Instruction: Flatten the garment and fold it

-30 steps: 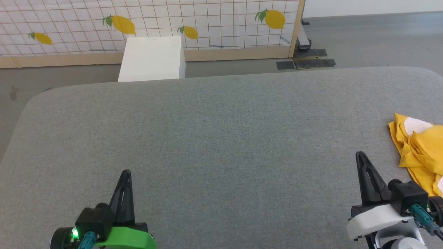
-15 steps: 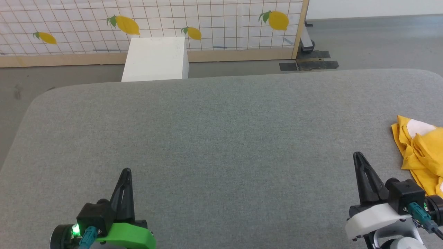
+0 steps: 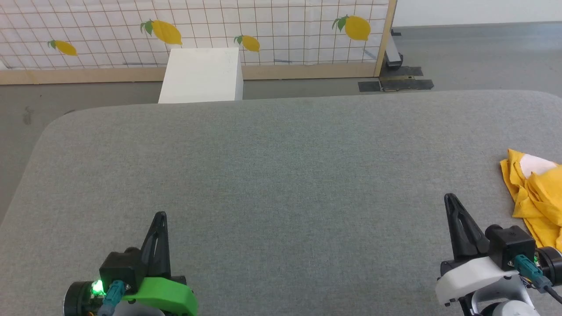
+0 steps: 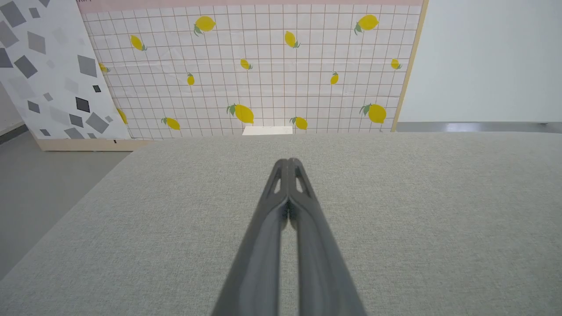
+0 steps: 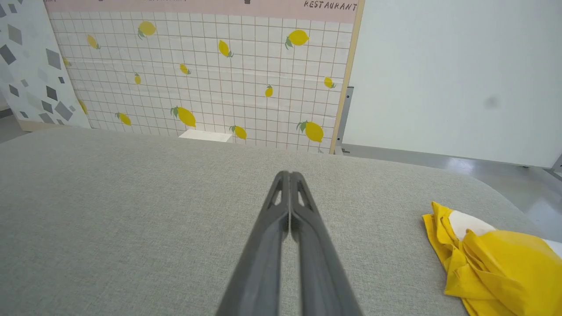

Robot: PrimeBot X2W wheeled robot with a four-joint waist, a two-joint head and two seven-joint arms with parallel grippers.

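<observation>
The garment point(image 3: 538, 197) is a bright yellow T-shirt with a white patch, lying crumpled at the right edge of the grey table point(image 3: 281, 166); part of it is cut off by the frame. In the right wrist view the garment point(image 5: 496, 259) lies to the lower right of the fingers. My right gripper point(image 3: 448, 198) hovers over the table just left of the garment, shut and empty, as the right wrist view of the gripper point(image 5: 287, 175) confirms. My left gripper point(image 3: 160, 216) stands at the lower left, far from the garment, shut with nothing in it; the left wrist view shows that gripper point(image 4: 287, 162) with tips together.
A white box point(image 3: 202, 75) stands on the floor beyond the table's far edge. Behind it runs a lemon-print tiled panel point(image 3: 263, 26) with a wooden frame. The table's corners are rounded, and grey floor point(image 3: 474, 52) lies beyond.
The whole head picture has shifted, so the camera has turned slightly left: the garment sits nearer the right edge. Neither gripper has changed its state.
</observation>
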